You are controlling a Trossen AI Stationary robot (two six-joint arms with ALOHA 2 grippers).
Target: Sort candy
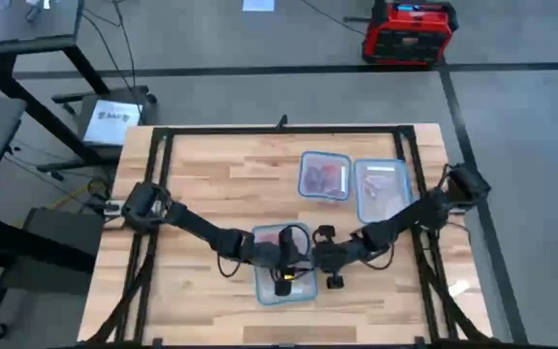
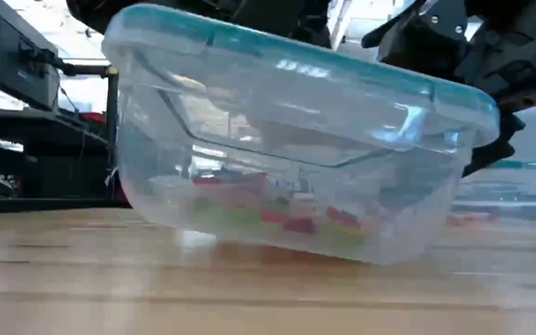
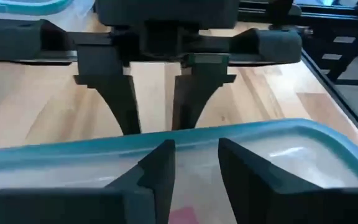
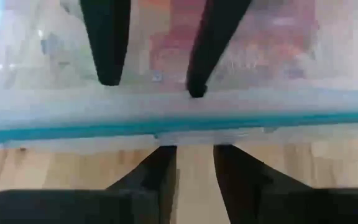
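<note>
Candy [image 2: 287, 212]: a loose heap of red and pink pieces on the floor of the near tub [image 2: 435, 102]; no shared long axis or heading can be made out
Near tub: tilted, one end raised off the table [image 2: 82, 279]
Left gripper [image 3: 194, 163]: fingers slightly apart, over the tub's rim
Right gripper [image 4: 194, 163]: fingers slightly apart, just outside the rim, facing the left
Far tubs [image 1: 325, 176]: two side by side, holding more candy
Writing: none readable

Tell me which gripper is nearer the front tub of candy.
Left. The left gripper hangs directly over the front tub, its fingertips inside the rim. The right gripper sits just outside the tub's right rim, fingers pointing at it over bare table.
</note>
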